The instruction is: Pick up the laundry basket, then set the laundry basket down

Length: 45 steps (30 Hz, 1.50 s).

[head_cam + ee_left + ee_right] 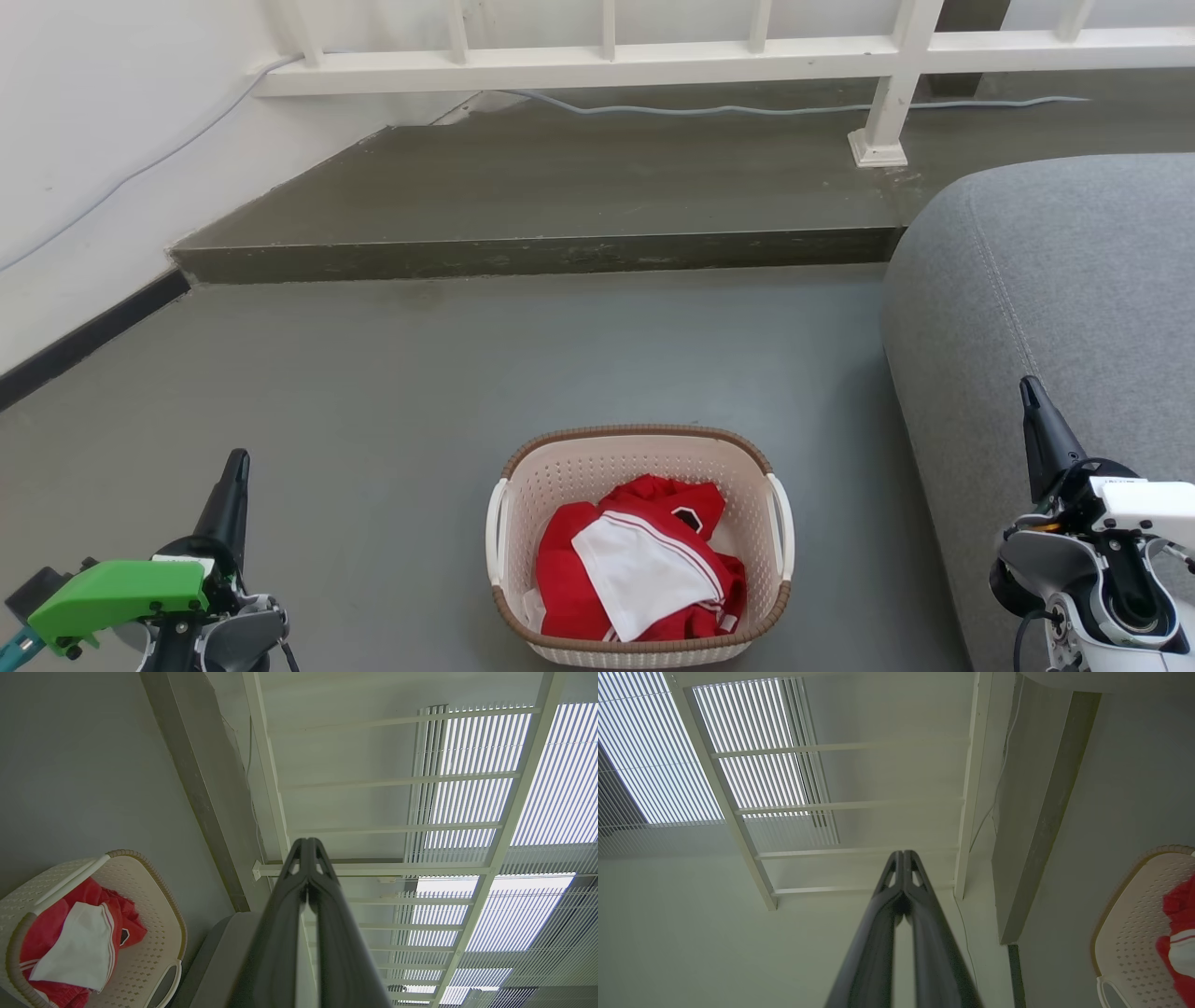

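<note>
Your left gripper (pixel 237 462) sits well to the left of the laundry basket (pixel 597 471) and apart from it. Its two dark fingers (pixel 327 933) meet at the tips, with only a slim gap lower down, and point forward. A green housing (pixel 121 593) sits on that wrist. Your right gripper (pixel 1029 387) sits well to the basket's right, also apart from it. Its fingers are pressed tip to tip the same way, above a white and grey wrist (pixel 1144 509).

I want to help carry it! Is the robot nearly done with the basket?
Not really. Nothing looks done: the basket sits on the floor, clothes inside. In hand: nothing; the left hand and right hand are shut and empty, off to its sides. Left, it seems: grab it, lift it, set it down.
</note>
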Tool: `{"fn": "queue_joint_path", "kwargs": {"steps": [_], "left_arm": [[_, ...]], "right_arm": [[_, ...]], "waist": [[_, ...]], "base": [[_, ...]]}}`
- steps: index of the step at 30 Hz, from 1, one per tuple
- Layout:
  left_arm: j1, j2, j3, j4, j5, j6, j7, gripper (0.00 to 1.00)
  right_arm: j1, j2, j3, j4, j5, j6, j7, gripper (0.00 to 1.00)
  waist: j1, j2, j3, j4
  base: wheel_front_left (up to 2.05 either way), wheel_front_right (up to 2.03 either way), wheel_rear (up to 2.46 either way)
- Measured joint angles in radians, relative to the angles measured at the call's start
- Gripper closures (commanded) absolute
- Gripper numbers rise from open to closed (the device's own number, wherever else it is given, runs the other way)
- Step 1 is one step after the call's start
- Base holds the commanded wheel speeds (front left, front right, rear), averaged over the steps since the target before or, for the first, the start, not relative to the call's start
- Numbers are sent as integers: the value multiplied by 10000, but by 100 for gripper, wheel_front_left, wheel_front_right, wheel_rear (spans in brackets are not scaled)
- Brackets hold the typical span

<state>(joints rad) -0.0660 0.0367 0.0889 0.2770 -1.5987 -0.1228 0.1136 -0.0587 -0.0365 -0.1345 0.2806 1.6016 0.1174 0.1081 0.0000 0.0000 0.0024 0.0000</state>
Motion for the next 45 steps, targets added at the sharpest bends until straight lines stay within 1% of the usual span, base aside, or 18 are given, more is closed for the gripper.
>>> {"fn": "queue_joint_path", "kwargs": {"steps": [45], "left_arm": [[0,0,0,-2,0,0,0,100]], "right_arm": [[0,0,0,0,0,0,0,100]], "waist": [[0,0,0,0]], "base": [[0,0,0]]}}
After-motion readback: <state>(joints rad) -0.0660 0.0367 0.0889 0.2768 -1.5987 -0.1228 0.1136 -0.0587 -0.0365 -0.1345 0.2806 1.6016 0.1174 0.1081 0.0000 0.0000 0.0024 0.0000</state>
